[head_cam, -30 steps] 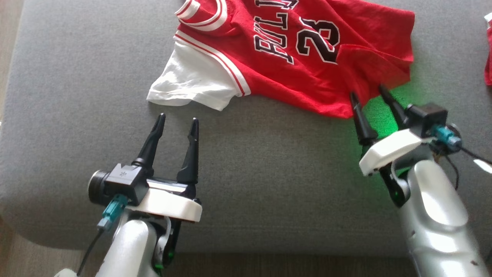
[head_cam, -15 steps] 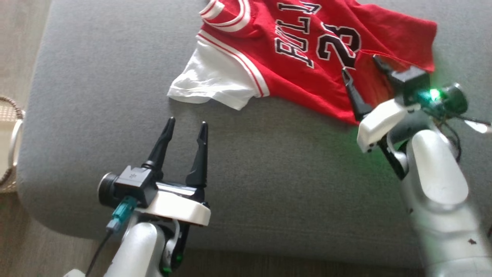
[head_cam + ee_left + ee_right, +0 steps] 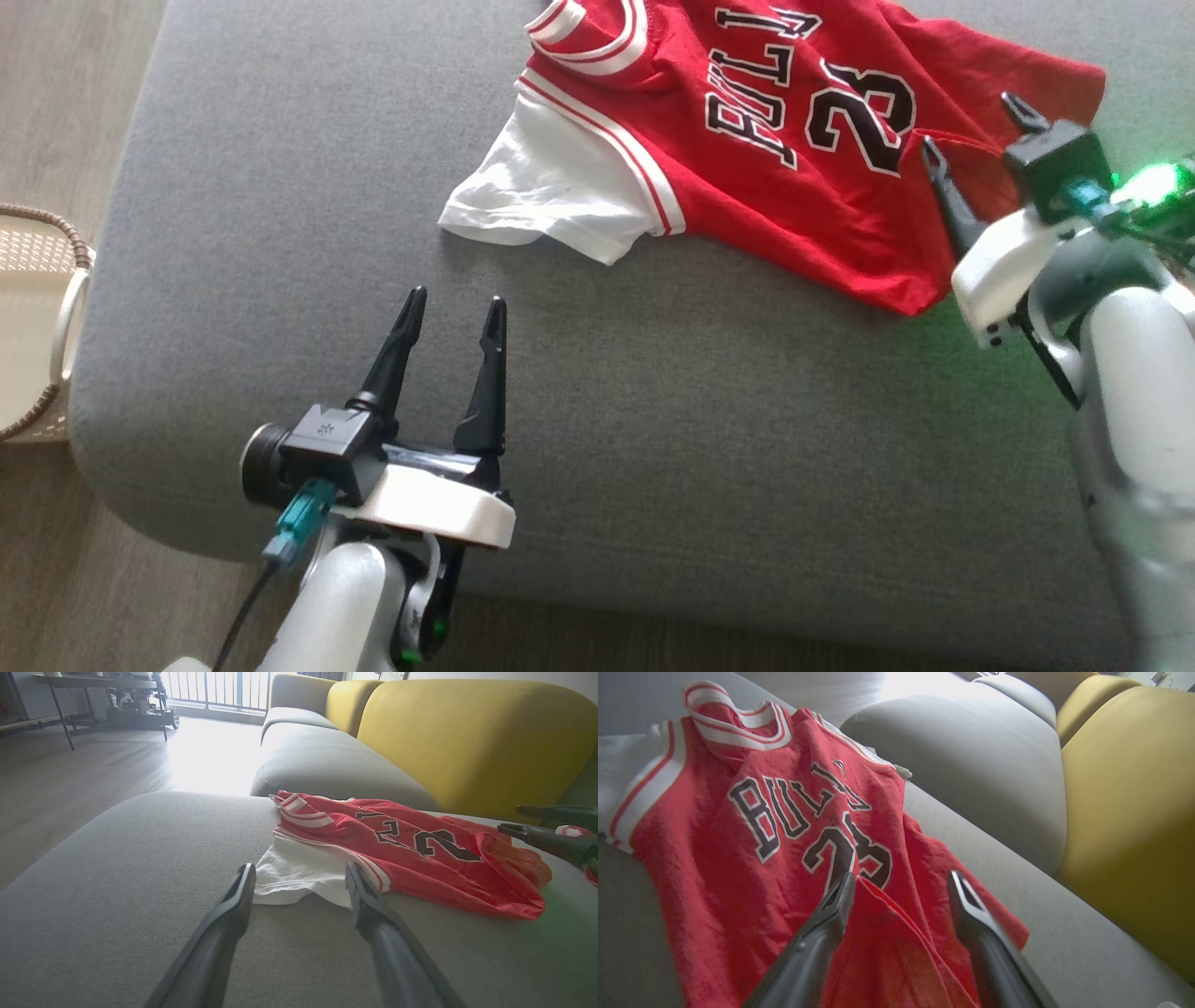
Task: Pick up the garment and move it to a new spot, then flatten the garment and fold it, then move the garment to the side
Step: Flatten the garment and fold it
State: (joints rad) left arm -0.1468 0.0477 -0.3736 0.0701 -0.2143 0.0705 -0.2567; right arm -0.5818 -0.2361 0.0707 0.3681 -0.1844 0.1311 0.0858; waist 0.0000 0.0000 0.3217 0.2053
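Red jersey cloth, lettered in black with the number 23, lies rumpled on a grey sofa seat, in the upper middle and upper right of the head view. Its white sleeve points toward the lower left. Its hem end, at the right of the frame, is doubled back into a turned-over flap.

The right gripper is at the upper right with its two dark fingers spread wide and nothing between them. A second ago its tips were at the near edge of the hem. It has since reached in over the cloth, and in the right wrist view the flap now sits between the spread fingers, just beyond the number. Whether the tips touch the fabric cannot be told.

This looks like the approach to the first pick-up. The jersey is not yet lifted, moved, flattened or folded.

The left gripper, also spread and empty, hovers over bare cushion at the lower left, near the sleeve but apart from it.

The head camera has swung too, bringing a woven basket on the floor into the left edge. A yellow backrest rises behind the seat in the left wrist view.
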